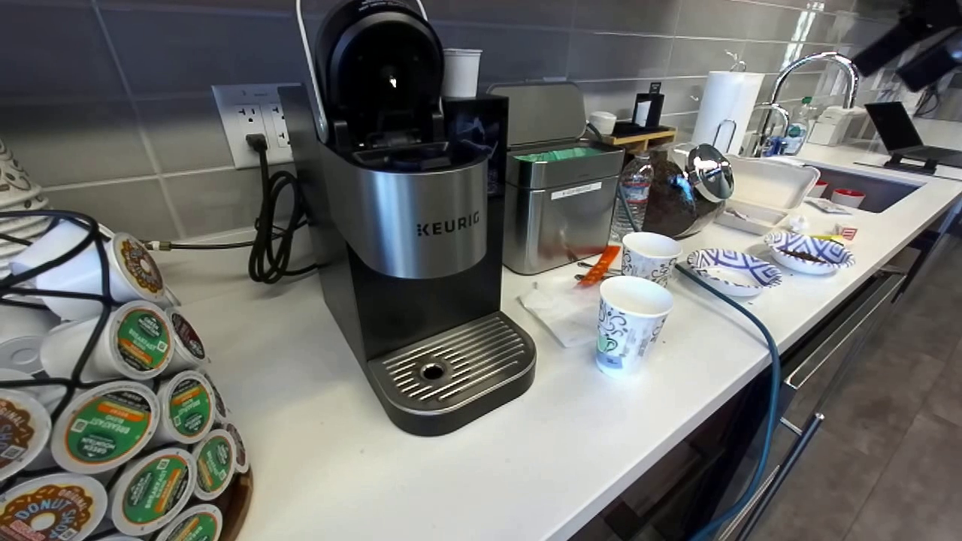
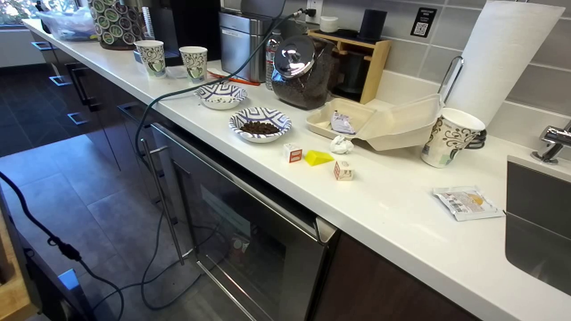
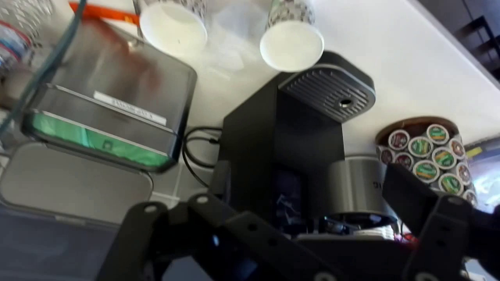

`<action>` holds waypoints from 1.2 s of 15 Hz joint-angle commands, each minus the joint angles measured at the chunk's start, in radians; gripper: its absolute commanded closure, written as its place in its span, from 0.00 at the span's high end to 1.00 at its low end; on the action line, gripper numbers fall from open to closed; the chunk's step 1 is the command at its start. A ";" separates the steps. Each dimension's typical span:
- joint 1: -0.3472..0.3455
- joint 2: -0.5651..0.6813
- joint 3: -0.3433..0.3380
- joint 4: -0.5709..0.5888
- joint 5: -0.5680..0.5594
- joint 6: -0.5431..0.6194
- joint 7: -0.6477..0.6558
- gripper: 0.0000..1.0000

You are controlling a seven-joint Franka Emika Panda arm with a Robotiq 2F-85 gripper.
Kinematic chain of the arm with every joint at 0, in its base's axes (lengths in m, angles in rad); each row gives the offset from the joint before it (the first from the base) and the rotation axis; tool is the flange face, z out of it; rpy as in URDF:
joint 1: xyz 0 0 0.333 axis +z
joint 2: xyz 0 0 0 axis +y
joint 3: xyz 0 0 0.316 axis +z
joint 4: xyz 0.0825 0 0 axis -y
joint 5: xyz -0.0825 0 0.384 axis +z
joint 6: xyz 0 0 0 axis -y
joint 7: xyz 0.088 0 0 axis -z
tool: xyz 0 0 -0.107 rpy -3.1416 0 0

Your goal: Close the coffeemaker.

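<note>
The coffeemaker (image 1: 421, 218) is a black and brushed-silver Keurig machine on the white counter. Its rounded black lid (image 1: 383, 68) is raised, tilted back toward the wall with the silver handle up, and the pod opening is exposed. The drip tray (image 1: 451, 368) is in front. In the wrist view the coffeemaker (image 3: 254, 136) appears upside down; my gripper hides its lid area. It is partly cut off in an exterior view (image 2: 196, 31). My gripper (image 3: 312, 185) is open, its fingers apart with nothing held. Dark prongs (image 1: 906, 64) at an upper right corner look like its fingers.
A steel bin (image 1: 564, 203) with raised lid and green liner stands beside the coffeemaker. Paper cups (image 1: 631, 327), patterned bowls (image 1: 733, 272) and a jar (image 2: 303, 76) stand farther along. A pod rack (image 1: 113, 421) is on the other side. A teal cable (image 1: 751, 323) crosses the counter edge.
</note>
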 commanded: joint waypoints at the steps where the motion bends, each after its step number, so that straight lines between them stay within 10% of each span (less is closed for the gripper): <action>1: 0.209 0.249 -0.109 0.167 0.132 0.227 -0.159 1.00; 5: 0.529 0.365 -0.326 0.368 0.433 0.287 -0.451 1.00; 6: 0.408 0.318 -0.234 0.265 0.317 0.301 -0.327 1.00; 10: 0.425 0.341 -0.247 0.293 0.334 0.301 -0.346 1.00; 18: 0.977 0.386 -0.606 0.515 0.989 0.341 -0.711 1.00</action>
